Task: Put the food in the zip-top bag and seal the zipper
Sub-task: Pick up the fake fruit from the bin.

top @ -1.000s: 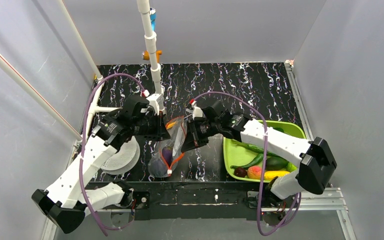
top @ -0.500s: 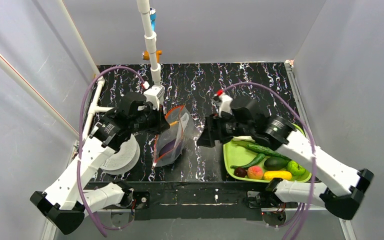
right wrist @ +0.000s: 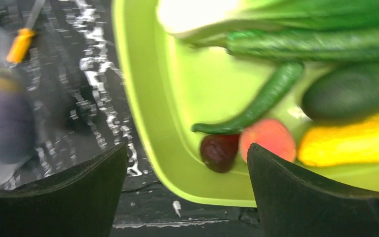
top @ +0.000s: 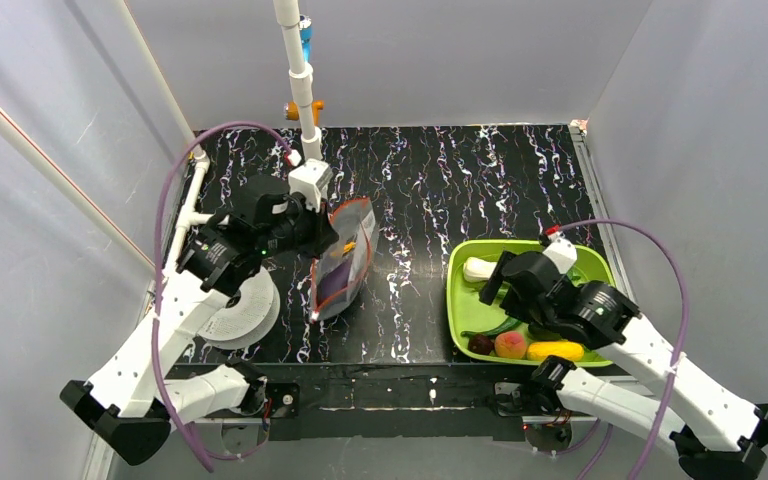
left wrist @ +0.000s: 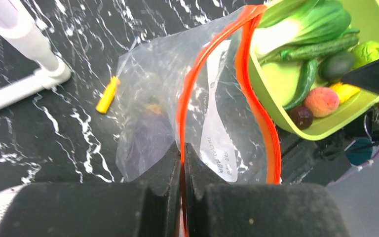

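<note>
The clear zip-top bag [top: 345, 265] hangs from my left gripper [top: 315, 235], which is shut on one side of its red-orange zipper [left wrist: 249, 74]. The mouth gapes open. A purple eggplant [left wrist: 145, 138] lies inside the bag. In the left wrist view my left gripper [left wrist: 182, 148] pinches the strip between its fingers. My right gripper [top: 493, 290] hovers open over the left part of the green tray [top: 457, 300], holding nothing. Between and past my right gripper [right wrist: 187, 197] I see the plum [right wrist: 218, 152], peach [right wrist: 268, 139], yellow piece [right wrist: 350, 143], avocado [right wrist: 350, 94], cucumber [right wrist: 261, 101] and bok choy [right wrist: 276, 15].
A white ribbed spool [top: 245, 315] lies under the left arm. A white pipe stand [top: 300, 90] rises behind the bag. A small orange-yellow piece [left wrist: 107, 95] lies on the black marbled table by the bag. Grey walls close in on three sides.
My right gripper opened, left the bag and swung right, to above the tray. The eggplant stays in the bag. The left gripper keeps its hold on the zipper, shifted slightly back.
</note>
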You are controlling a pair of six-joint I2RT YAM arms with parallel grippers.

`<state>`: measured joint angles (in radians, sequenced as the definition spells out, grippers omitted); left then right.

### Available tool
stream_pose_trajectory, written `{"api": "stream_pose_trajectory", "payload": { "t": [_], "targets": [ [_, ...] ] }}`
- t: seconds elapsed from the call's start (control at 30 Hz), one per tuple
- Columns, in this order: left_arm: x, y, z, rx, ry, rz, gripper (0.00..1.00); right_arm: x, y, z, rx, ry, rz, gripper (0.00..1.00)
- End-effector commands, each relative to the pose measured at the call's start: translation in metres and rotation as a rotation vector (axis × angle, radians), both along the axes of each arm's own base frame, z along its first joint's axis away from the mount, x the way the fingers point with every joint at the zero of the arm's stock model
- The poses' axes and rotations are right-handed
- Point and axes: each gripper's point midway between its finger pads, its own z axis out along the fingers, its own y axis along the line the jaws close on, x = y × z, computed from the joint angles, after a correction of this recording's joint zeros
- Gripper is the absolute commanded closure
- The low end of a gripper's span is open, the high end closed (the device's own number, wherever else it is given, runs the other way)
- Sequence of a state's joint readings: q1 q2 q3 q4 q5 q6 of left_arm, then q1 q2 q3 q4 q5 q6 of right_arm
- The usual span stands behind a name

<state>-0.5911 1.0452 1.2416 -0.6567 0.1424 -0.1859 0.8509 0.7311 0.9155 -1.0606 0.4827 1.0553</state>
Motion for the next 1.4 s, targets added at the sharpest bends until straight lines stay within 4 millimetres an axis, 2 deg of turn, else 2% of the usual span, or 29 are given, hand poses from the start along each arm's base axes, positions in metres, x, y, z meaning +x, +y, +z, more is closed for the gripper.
{"api": "stream_pose_trajectory", "payload": {
  "t": [0.0,0.1,0.23,0.37,0.53,0.6,0.67,0.8,0.87,1.0,1.17,1.2,1.37],
  "targets": [
    [-0.004,0.01,0.011,0.026,-0.046,-0.004,1.0,-0.015,-0.038,-0.039,-0.08,0.125,-0.287,0.06],
    [-0.011,-0.003,-0.02,0.007,0.054,-0.049,1.0,-0.022,-0.047,-0.059,-0.112,0.189,-0.374,0.04],
    [-0.012,-0.014,-0.046,0.015,0.136,-0.086,1.0,-0.027,-0.052,-0.065,-0.179,0.243,-0.391,0.02],
    [-0.007,-0.022,-0.049,0.013,0.146,-0.118,1.0,-0.033,-0.053,-0.075,-0.25,0.321,-0.383,0.02],
    [-0.01,-0.044,-0.035,-0.066,0.181,-0.198,1.0,-0.041,-0.036,-0.101,-0.247,0.435,-0.342,0.02],
    [-0.01,-0.053,-0.035,-0.095,0.213,-0.222,1.0,-0.043,-0.027,-0.112,-0.222,0.462,-0.32,0.02],
    [-0.01,-0.059,-0.043,-0.105,0.246,-0.234,1.0,-0.043,-0.02,-0.121,-0.2,0.477,-0.303,0.02],
    [-0.007,-0.06,-0.074,-0.081,0.284,-0.23,1.0,-0.045,-0.014,-0.135,-0.183,0.502,-0.288,0.05],
    [-0.01,-0.056,-0.085,-0.054,0.309,-0.223,1.0,-0.045,-0.017,-0.138,-0.201,0.503,-0.294,0.1],
    [-0.012,-0.046,-0.092,-0.011,0.282,-0.216,1.0,-0.04,-0.024,-0.135,-0.249,0.475,-0.288,0.22],
    [-0.007,-0.035,-0.09,0.023,0.218,-0.181,1.0,-0.028,-0.022,-0.121,-0.29,0.44,-0.242,0.54],
    [-0.007,-0.034,-0.089,0.024,0.209,-0.181,1.0,-0.026,-0.022,-0.118,-0.297,0.43,-0.239,0.58],
    [-0.006,-0.031,-0.086,0.029,0.181,-0.176,1.0,-0.015,-0.022,-0.099,-0.318,0.386,-0.227,0.61]
  ]
}}
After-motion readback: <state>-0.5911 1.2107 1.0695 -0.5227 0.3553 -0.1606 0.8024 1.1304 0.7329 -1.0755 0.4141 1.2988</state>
